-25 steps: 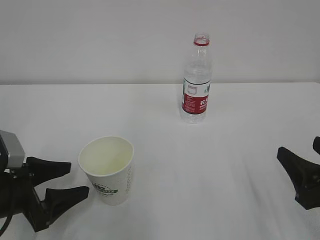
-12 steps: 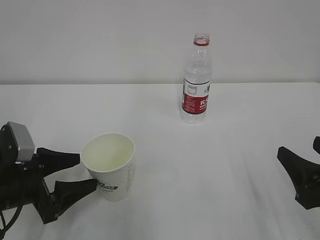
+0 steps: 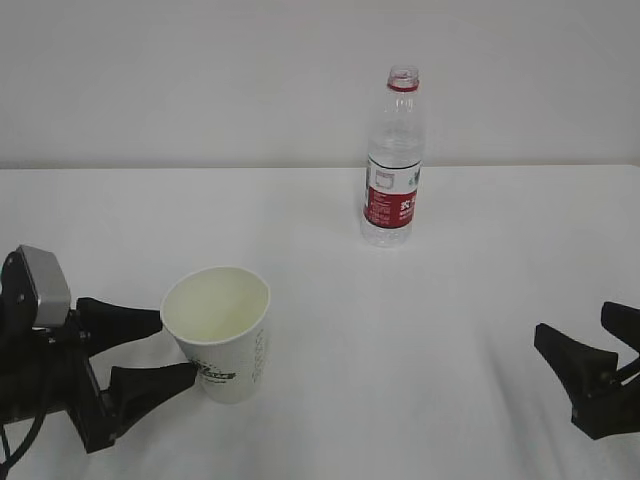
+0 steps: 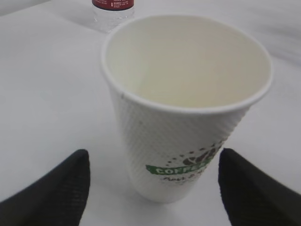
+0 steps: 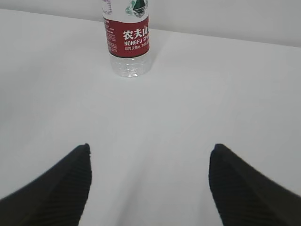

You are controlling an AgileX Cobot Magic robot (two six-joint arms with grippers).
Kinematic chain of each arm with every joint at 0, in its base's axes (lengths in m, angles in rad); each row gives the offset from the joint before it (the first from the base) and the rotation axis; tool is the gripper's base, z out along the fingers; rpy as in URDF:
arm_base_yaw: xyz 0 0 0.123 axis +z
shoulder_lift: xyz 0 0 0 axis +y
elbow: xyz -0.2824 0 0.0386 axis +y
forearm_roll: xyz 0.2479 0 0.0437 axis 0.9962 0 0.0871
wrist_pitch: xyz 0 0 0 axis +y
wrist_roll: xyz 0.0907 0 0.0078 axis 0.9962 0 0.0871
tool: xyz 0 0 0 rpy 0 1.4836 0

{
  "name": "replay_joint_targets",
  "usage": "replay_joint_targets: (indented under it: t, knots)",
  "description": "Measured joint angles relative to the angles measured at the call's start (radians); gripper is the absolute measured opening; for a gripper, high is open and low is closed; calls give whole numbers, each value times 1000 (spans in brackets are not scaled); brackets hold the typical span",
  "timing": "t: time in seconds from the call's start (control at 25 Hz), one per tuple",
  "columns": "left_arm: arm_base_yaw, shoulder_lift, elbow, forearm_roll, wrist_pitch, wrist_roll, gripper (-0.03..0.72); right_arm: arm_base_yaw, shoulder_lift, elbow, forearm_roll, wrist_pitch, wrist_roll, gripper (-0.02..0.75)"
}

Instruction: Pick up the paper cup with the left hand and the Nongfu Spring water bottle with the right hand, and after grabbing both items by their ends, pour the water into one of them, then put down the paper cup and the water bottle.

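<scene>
The paper cup (image 3: 219, 334) stands upright just ahead of the spread fingers of the left hand (image 3: 178, 347), unclamped, while the uncapped Nongfu Spring water bottle (image 3: 393, 160) stands well beyond it and the right hand (image 3: 590, 345) gapes empty, far from the cup.

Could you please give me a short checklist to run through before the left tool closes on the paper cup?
1. Paper cup upright on the table: ok.
2. Left tool open wide enough for the cup: ok.
3. Cup between the left tool's fingers: not ok; in the left wrist view the cup is centred but sits just ahead of the tips.
4. Nongfu Spring water bottle upright, uncapped, clear of the cup: ok.
5. Right tool open and facing the bottle: ok, though far from it.
6. Water level in the bottle: cannot tell.
</scene>
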Motion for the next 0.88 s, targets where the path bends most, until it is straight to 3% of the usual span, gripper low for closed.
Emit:
replay_joint_targets:
  t: [0.32,0.52,0.88]
  knots:
    - [-6,5,-2,17,0,0,628,0,0,-3,-6,0,0,587]
    - [-73,5,-43,-15,0,0,629,0,0,-3,-11,-1,0,587]
    - [-89,7,-50,-62,0,0,686,0,0,-3,-19,-1,0,587]
